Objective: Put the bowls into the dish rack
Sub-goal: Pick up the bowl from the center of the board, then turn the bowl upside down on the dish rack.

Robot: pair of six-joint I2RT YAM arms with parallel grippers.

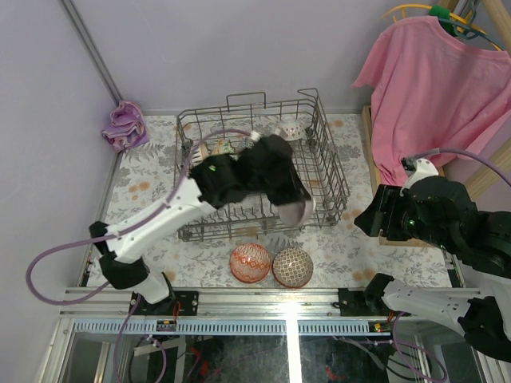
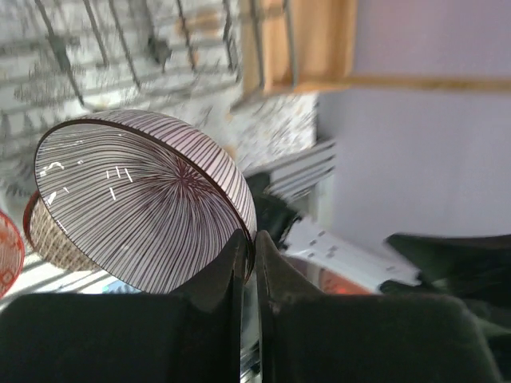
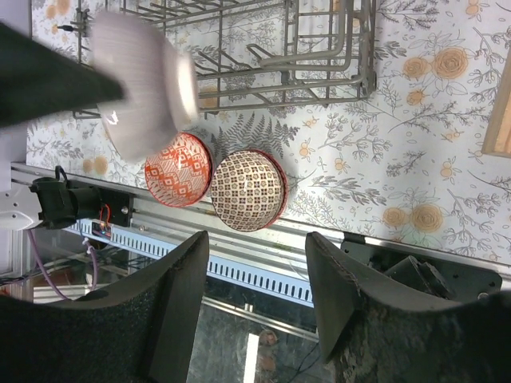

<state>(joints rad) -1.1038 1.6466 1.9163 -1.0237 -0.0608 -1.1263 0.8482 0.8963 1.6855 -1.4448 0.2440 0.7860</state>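
Left hand [image 2: 247,263]: your left hand is pressing its fingers together on the rim of the striped bowl [image 2: 144,199], pinching it at the edge, and the bowl is hanging tilted, close to on edge.
Striped bowl's place: it is hovering at the near right corner of the dish rack [image 1: 335,171], just inside the front wires. It is not touching the tines.
Relation to watch: the tines are lying straight below your left hand. The rack's long axis is running side to side. You are still needing a long descent, with the rim lined up between two tines.
Right hand [image 3: 255,267]: it is standing spread and gripping nothing, off to the right of the rack.
Waiting bowls: a red bowl [image 1: 251,262] and a lattice bowl [image 1: 292,266] are lying side by side, touching or nearly so, between the rack front and the near rail. Your right hand is looking straight at them, so it is probably the better placed for these.
Loaded bowl: one bowl [image 1: 291,128] is sitting at the rack's far end.
Worktop [image 1: 152,183]: a floral cloth is covering it.
Room: a purple cloth [image 1: 125,125] is lying bundled in the far left corner, and a pink shirt [image 1: 435,88] is hanging at the right.
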